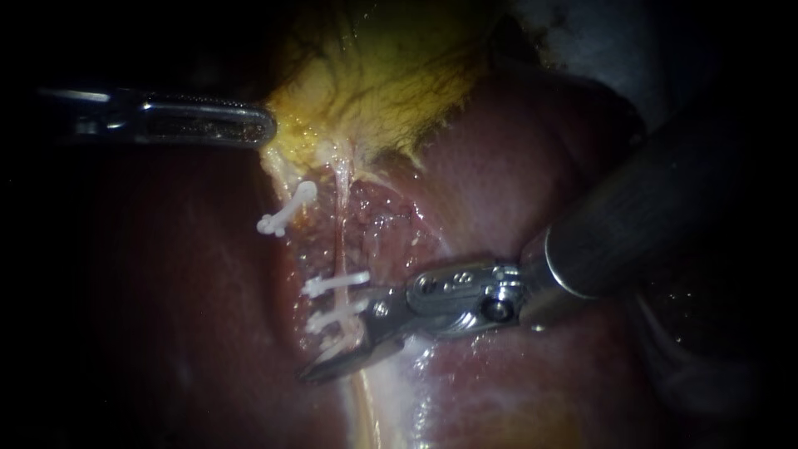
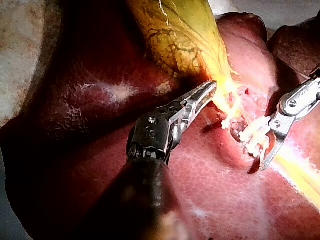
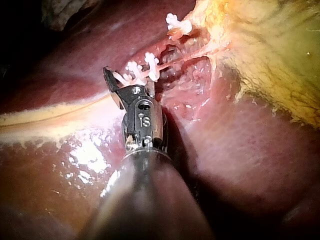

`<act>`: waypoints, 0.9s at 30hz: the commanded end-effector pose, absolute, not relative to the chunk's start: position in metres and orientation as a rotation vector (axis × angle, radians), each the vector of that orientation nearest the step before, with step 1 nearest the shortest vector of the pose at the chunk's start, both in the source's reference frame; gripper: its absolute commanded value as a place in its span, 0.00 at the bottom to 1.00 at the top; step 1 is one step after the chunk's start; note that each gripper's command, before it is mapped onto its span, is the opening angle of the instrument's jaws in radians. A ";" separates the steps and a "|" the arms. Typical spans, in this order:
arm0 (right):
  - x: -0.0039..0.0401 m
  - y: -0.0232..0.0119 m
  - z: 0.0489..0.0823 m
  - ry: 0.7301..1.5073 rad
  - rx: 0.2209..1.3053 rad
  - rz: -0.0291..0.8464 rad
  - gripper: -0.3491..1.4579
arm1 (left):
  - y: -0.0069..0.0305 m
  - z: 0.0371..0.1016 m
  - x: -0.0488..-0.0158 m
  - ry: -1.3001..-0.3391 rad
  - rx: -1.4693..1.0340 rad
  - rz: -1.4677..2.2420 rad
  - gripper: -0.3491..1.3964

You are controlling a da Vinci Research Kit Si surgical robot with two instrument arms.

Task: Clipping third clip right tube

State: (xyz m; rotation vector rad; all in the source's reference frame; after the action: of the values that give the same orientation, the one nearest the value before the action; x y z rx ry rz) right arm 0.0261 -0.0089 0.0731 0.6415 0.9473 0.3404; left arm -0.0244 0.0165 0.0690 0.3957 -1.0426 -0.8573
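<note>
The right tube (image 1: 339, 241) runs as a thin pale strand down from the yellow gallbladder (image 1: 374, 75). Two white clips (image 1: 337, 283) (image 1: 332, 320) cross it low down. My right instrument (image 1: 337, 342) comes in from the right just below them. Its jaws stand open astride the tube, with a small white piece (image 3: 120, 77) showing between them. A separate white clip (image 1: 287, 208) sits on the left strand. My left instrument (image 1: 264, 126) comes in from the left. Its jaws are shut on the gallbladder's yellow edge (image 2: 217, 95).
Dark red liver (image 1: 499, 183) surrounds the dissected pocket on all sides but the top. A pale band (image 1: 374, 407) of tissue continues below the right instrument's jaws. The right instrument's thick shaft (image 1: 657, 208) fills the right of the endoscope view.
</note>
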 end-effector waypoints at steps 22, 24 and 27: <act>0.0222 0.0006 0.0714 1.091 0.711 0.420 0.45 | 0.0165 0.0690 -0.0244 -1.043 0.396 -0.857 0.00; 0.0221 0.0012 0.0717 1.109 0.725 0.442 0.45 | 0.0166 0.0690 -0.0244 -1.043 0.396 -0.857 0.00; 0.0220 0.0018 0.0719 1.155 0.757 0.491 0.46 | 0.0166 0.0690 -0.0244 -1.043 0.396 -0.857 0.00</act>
State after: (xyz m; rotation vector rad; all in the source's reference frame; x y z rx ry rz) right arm 0.0219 0.0022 0.0720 0.7692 1.1756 0.5099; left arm -0.0244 0.0166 0.0690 0.3961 -1.0427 -0.8573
